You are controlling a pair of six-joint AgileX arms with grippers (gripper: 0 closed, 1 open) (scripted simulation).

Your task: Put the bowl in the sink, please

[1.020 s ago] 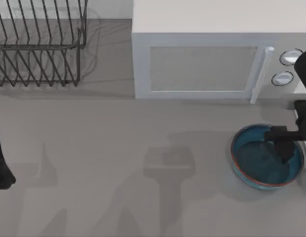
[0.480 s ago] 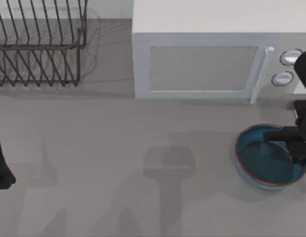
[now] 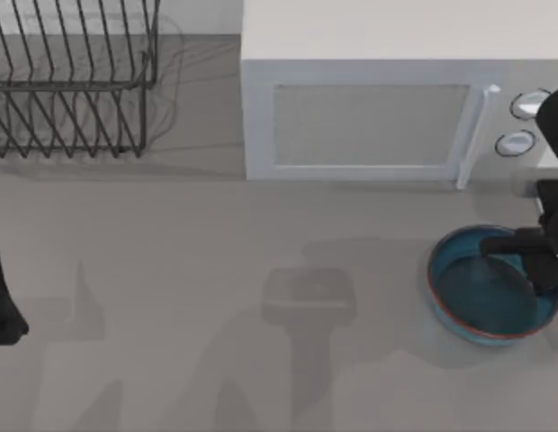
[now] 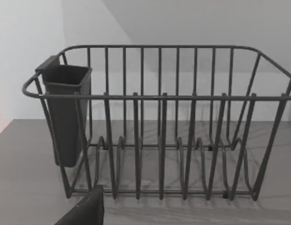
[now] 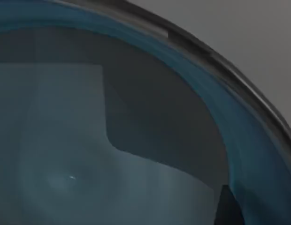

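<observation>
Bowl (image 3: pixel 481 290) sits on the counter (image 3: pixel 216 270) at its right side, just in front of the microwave (image 3: pixel 378 99), nothing inside it but the right tool (image 3: pixel 542 270), which reaches over the bowl's right rim; cannot tell its finger state. Right wrist view looks into the teal interior (image 5: pixel 89 140). Dish rack (image 3: pixel 72 81) at rear left, dark cutlery cup (image 4: pixel 65 112) hung on its end. Left arm parked at left edge (image 3: pixel 2 297).
</observation>
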